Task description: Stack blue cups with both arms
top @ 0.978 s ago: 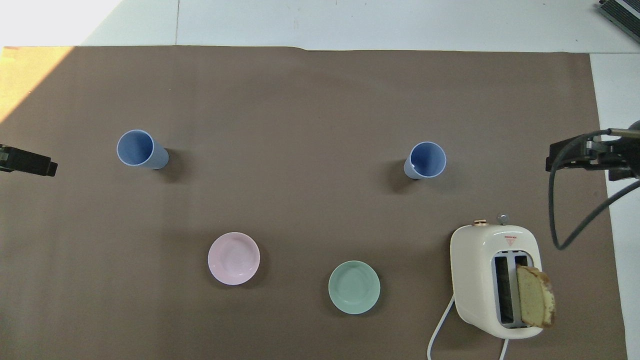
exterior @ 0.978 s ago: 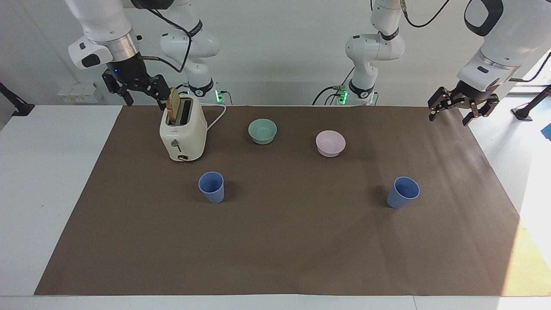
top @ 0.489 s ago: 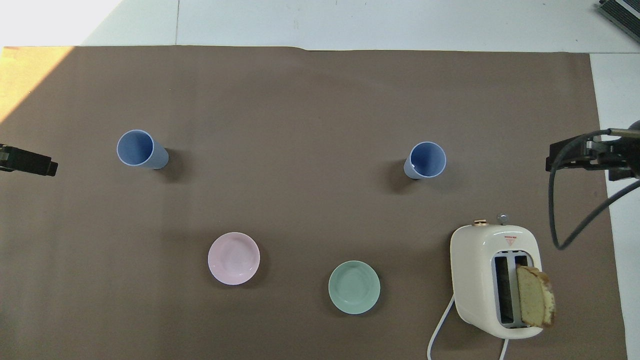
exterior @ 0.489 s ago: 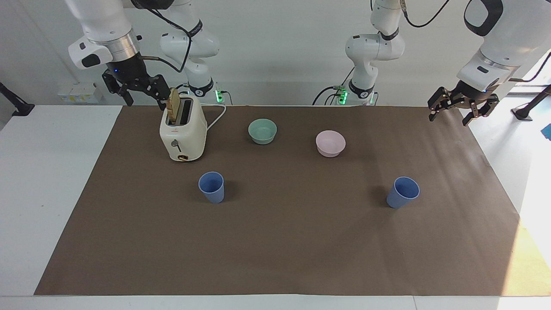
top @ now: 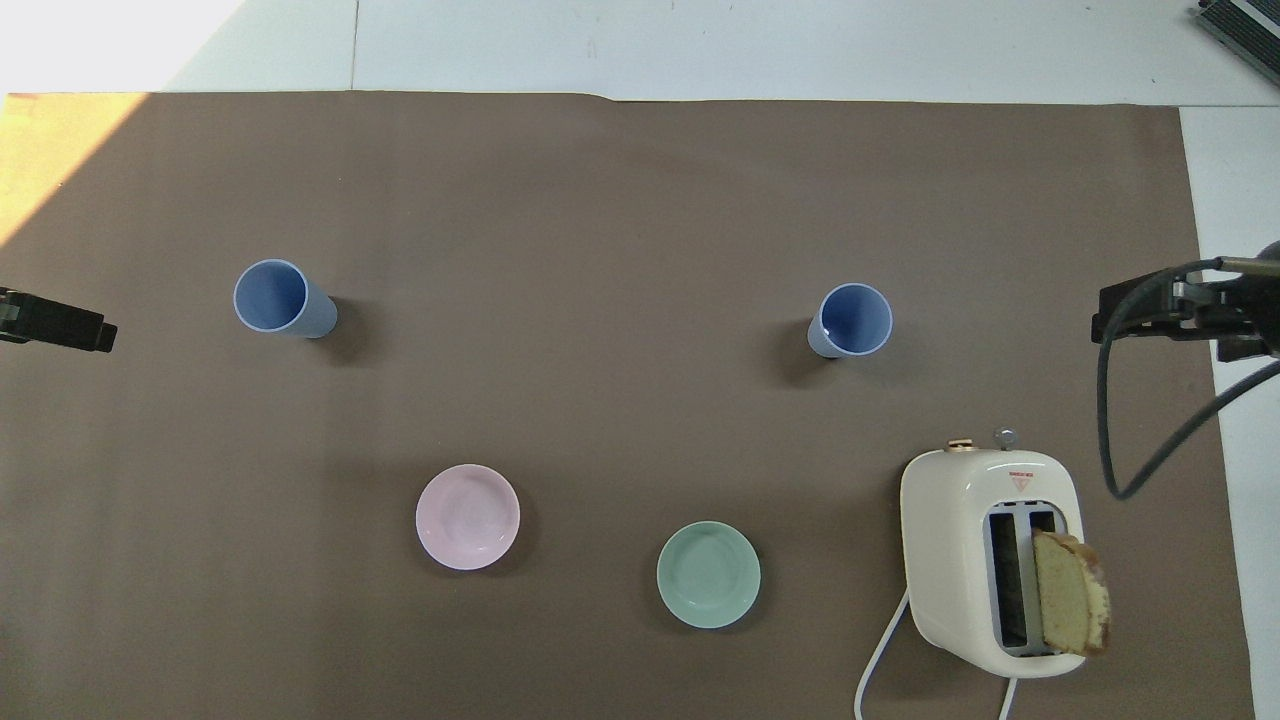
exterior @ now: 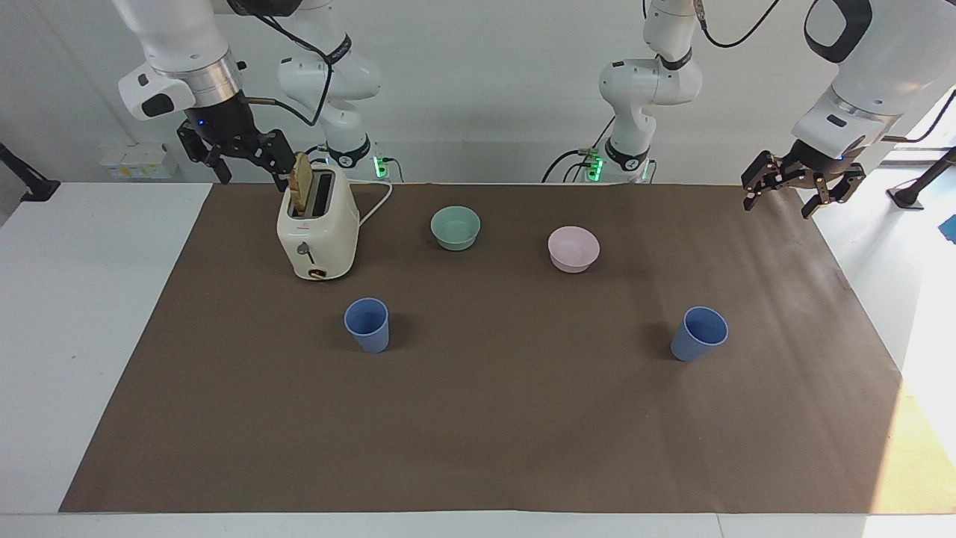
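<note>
Both blue cups stand upright and well apart on the brown mat, one (exterior: 367, 324) toward the right arm's end, just farther from the robots than the toaster (exterior: 317, 228), the other (exterior: 699, 333) toward the left arm's end. Right gripper (exterior: 237, 153), fingers spread, hangs empty high above the mat; left gripper (exterior: 801, 187) hovers open over the middle of the mat's side. Risk ahead: the right arm's descent could clip the toaster, or a tapered cup could tip under an off-centre pinch

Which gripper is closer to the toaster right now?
Right. The right gripper hangs open high above the toaster's end of the table. The left gripper hangs open over the table's other end.
</note>
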